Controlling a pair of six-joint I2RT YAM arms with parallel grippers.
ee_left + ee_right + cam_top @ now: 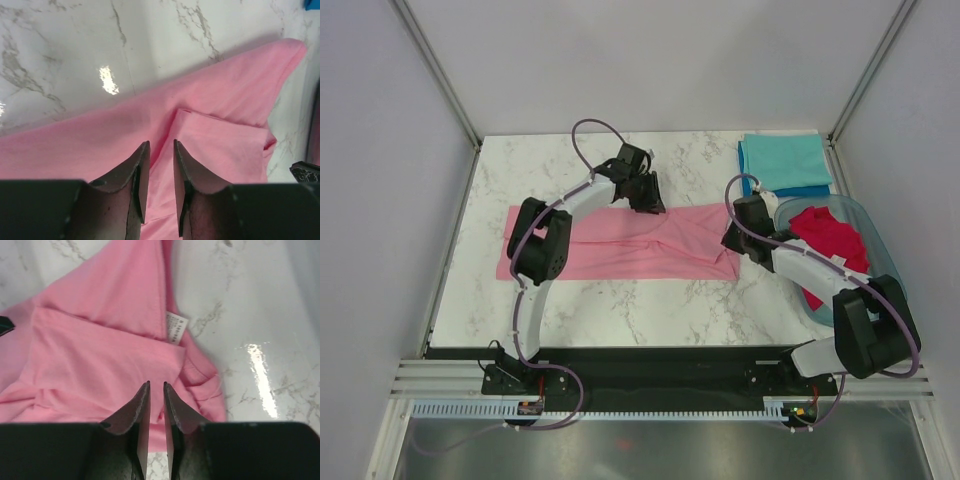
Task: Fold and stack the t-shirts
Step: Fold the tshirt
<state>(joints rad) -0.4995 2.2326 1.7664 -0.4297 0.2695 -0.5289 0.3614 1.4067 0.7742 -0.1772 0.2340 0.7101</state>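
Note:
A light pink t-shirt (620, 245) lies folded into a long strip across the marble table (620, 305). My left gripper (648, 200) hovers over its far edge near the middle. In the left wrist view its jaws (161, 142) stand a little apart, with only the pink cloth (220, 100) below them. My right gripper (732, 240) is at the strip's right end. Its jaws (156, 385) show a narrow gap over the pink shirt (100, 350), near the white tag (176, 327). A red t-shirt (830, 238) lies in the tub. A folded teal t-shirt (783, 158) rests on a blue one (805, 190).
A clear bluish plastic tub (876, 240) stands at the right edge of the table. The teal and blue stack occupies the far right corner. White walls close in the table on three sides.

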